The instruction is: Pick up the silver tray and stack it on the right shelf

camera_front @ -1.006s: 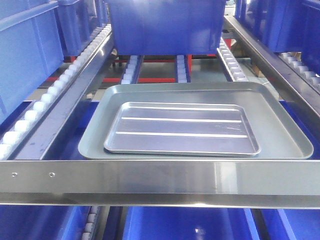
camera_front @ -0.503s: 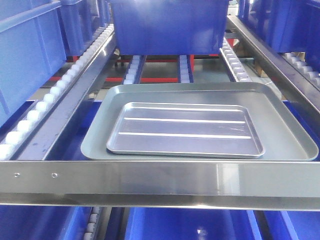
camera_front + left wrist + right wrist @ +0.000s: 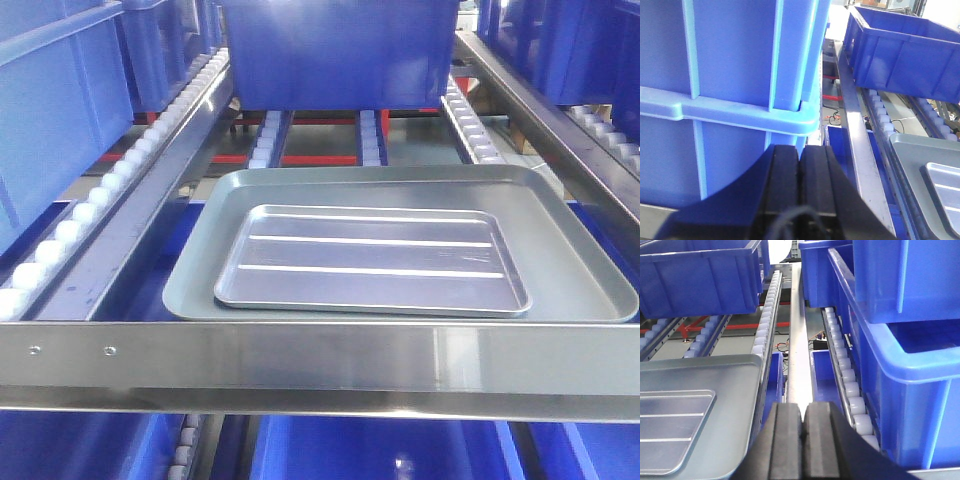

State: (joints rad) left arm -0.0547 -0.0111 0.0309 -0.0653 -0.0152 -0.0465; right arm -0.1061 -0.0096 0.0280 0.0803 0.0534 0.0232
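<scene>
The silver tray, shiny with long raised ridges on its floor, lies flat inside a larger dull grey tray. Both rest on the right shelf, just behind its brushed-steel front bar. Neither gripper shows in the front view. My left gripper is shut with nothing in it, facing a blue crate; the silver tray's corner shows at its lower right. My right gripper is shut and holds nothing, hanging over a steel rail, with the silver tray to its left.
A blue crate stands on the rollers right behind the trays. White roller rails and more blue crates flank the shelf on the left. Stacked blue crates crowd the right. Blue bins sit on the level below.
Compared with one second ago, the shelf and trays sit slightly to the right and lower in the front view. Nothing visibly differs over the last half second.
</scene>
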